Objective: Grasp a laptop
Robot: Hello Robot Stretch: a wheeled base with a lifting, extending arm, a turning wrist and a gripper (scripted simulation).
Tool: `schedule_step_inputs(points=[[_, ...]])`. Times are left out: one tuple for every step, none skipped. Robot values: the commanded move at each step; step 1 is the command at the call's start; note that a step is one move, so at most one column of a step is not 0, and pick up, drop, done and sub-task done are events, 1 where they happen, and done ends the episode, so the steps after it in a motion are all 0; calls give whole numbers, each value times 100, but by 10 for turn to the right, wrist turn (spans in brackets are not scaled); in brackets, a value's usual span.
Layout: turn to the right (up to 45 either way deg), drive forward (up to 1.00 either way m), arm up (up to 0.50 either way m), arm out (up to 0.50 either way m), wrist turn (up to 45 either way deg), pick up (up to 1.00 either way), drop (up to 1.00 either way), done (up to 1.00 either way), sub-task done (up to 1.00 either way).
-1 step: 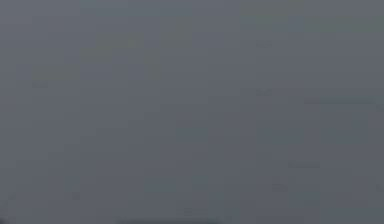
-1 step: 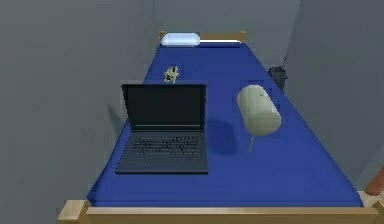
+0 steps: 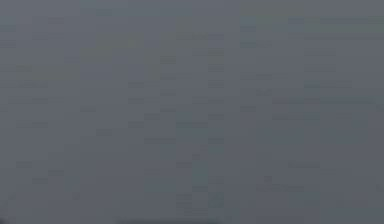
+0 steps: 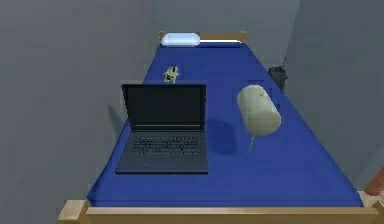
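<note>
An open black laptop (image 4: 163, 130) lies on a blue-covered bed (image 4: 300, 175) in the arm side view. Its screen stands upright and dark, and its keyboard faces the near end of the bed. It sits on the left half of the bed, close to the left edge.
A cream cylinder-shaped cushion (image 4: 259, 110) lies to the right of the laptop. A small pale object (image 4: 172, 73) sits farther up the bed, and a white pillow (image 4: 181, 40) lies at the far end. The wooden bed frame (image 4: 200, 212) runs along the bottom. A plain grey wall (image 3: 190, 100) faces the forward view.
</note>
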Motion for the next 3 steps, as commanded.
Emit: schedule_step_inputs(points=[[0, 0, 36, 0, 0, 0, 0, 0, 0], [0, 0, 0, 24, 0, 0, 0, 0, 0], [0, 0, 0, 0, 450, 0, 0, 0, 0]])
